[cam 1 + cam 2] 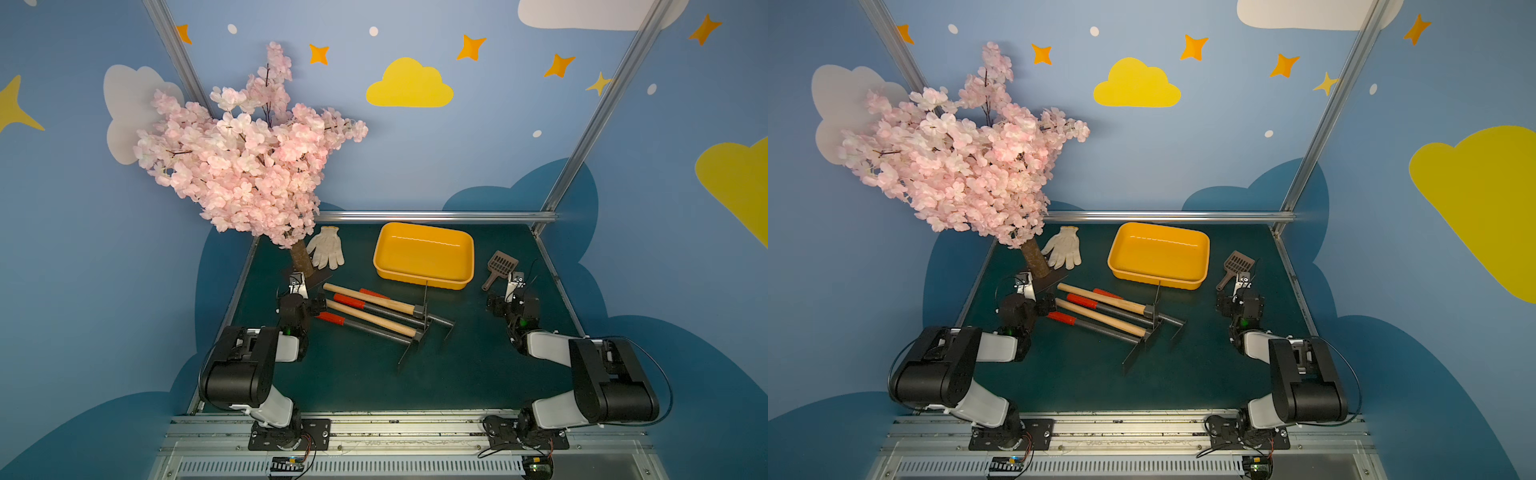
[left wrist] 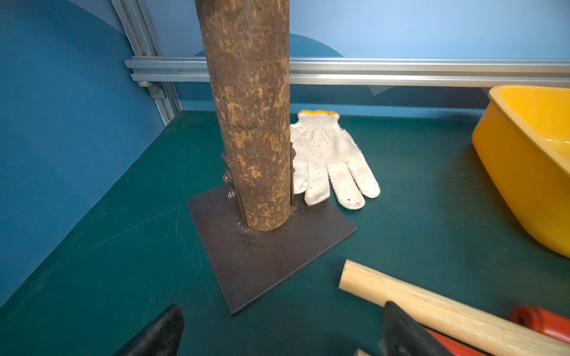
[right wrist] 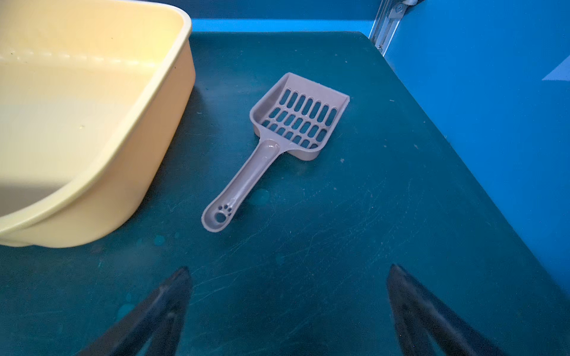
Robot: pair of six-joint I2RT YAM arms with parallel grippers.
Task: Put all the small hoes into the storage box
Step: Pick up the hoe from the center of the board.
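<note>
- At mid-bench (image 1: 365, 382), just in front of the storage box (image 1: 419, 279), lies a loose heap of hoes (image 1: 386, 322). Their handles point toward the left arm and their blades toward the right, and several shafts cross or rest on one another.
- Nearest the box is a wooden-handled piece, judged here to be the small hoe (image 1: 370, 298). The grey-shafted ones with red grips look longer, though this cannot be told for certain. It is on the bench, not in the box, which is empty.
- Beside the handle ends, the left tool (image 2: 282, 308) hangs low with fingers spread wide, pinching nothing. It faces the tree trunk (image 2: 246, 123) on its base plate (image 2: 271, 255), with a glove (image 2: 327, 160) beyond.
- Across the bench, the right tool (image 3: 291, 269) is likewise spread and empty, facing a slotted scoop (image 3: 290, 129) beside the box.
- Step in hand: reach and grasp, probably with the nearer left tool.
  - Turn it toward the heap and straddle the wooden handle across its width.
  - Do this near the bare end, where no neighbour touches it.
  - Close only once both fingers clear the red grip (image 2: 536, 322) alongside.
- Cautions:
  - Lift straight so the blade frees itself from the other shafts.
  - Keep off the plate and trunk.
  - The box looks barely as long as the hoe, so a diagonal placement seems wise.
</note>
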